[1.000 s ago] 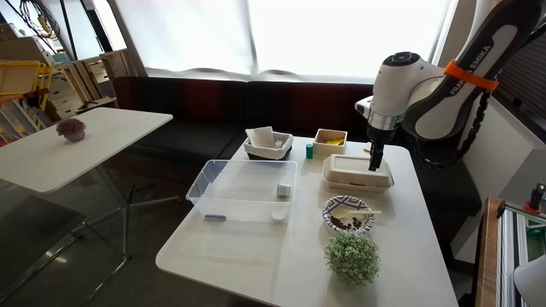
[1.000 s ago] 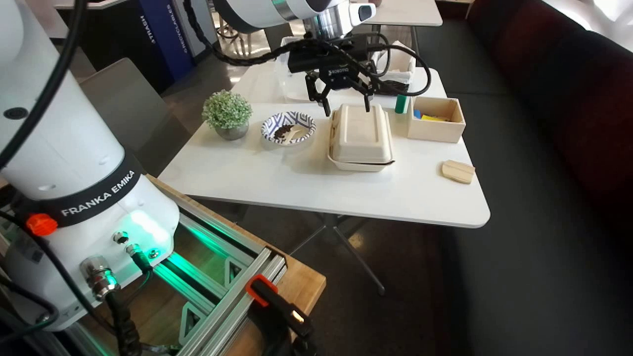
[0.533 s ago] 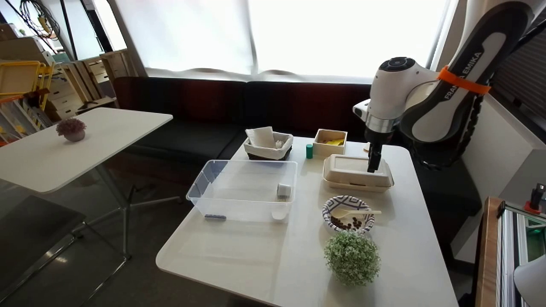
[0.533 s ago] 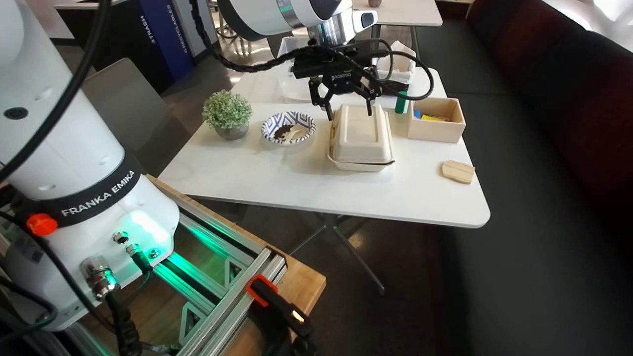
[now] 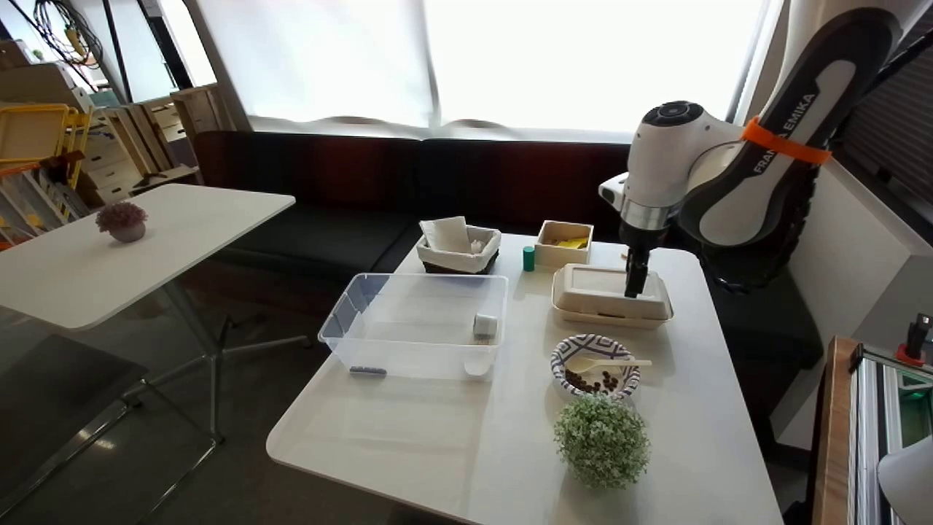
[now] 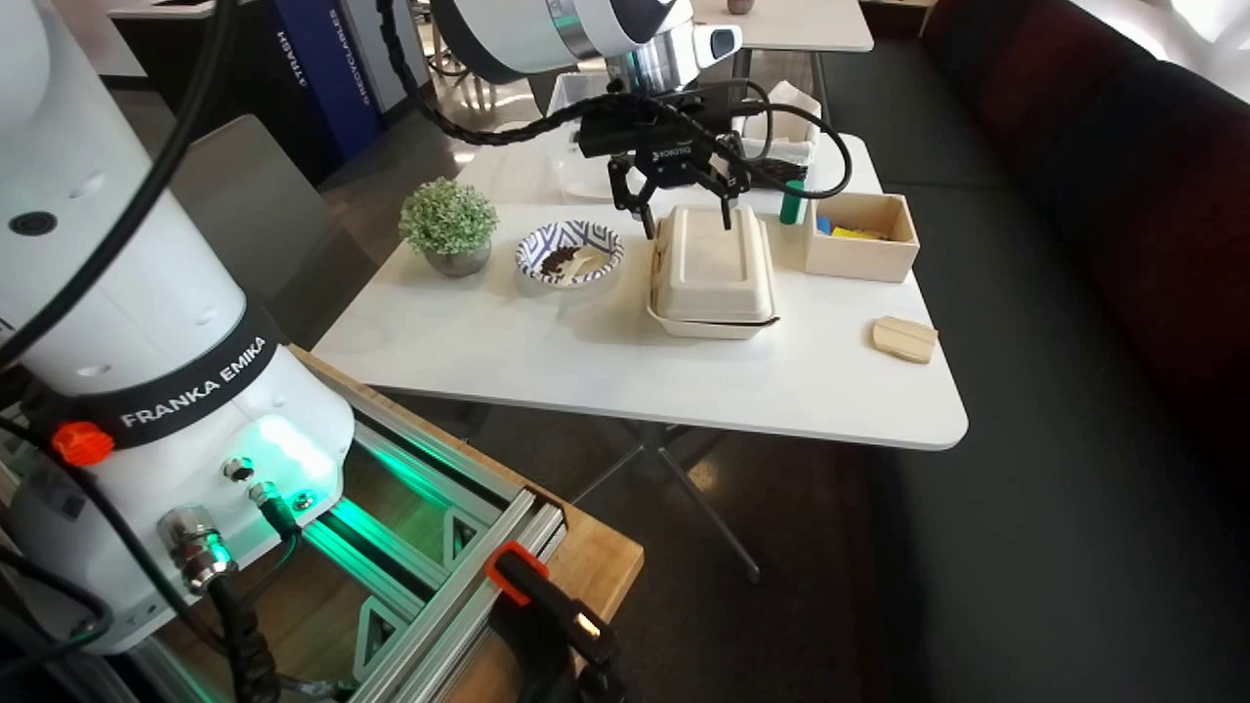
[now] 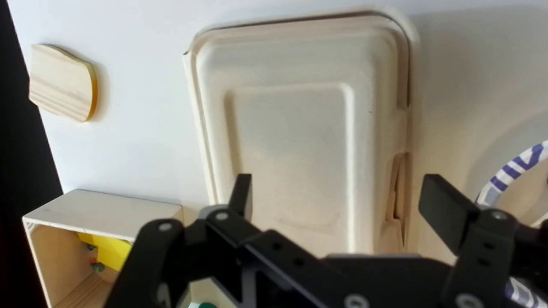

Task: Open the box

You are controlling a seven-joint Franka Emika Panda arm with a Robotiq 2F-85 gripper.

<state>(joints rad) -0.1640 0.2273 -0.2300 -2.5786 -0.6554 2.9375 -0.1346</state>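
Over one closed box point(image 6: 713, 262) hangs one pincer point(image 6: 687, 224), two fingers point(image 7: 444, 209) apart.

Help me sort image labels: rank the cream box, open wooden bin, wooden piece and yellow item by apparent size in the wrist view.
Largest to smallest:
Cream box
Wooden bin, partly out of view
Wooden piece
Yellow item, partly hidden

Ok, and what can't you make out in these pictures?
Inside of the box: hidden under its lid in every view.
One end of the box: behind the tool in the wrist view.
Patterned bowl: cut off by the wrist view's right edge.
Clear tray: partly behind the tool in an exterior view.
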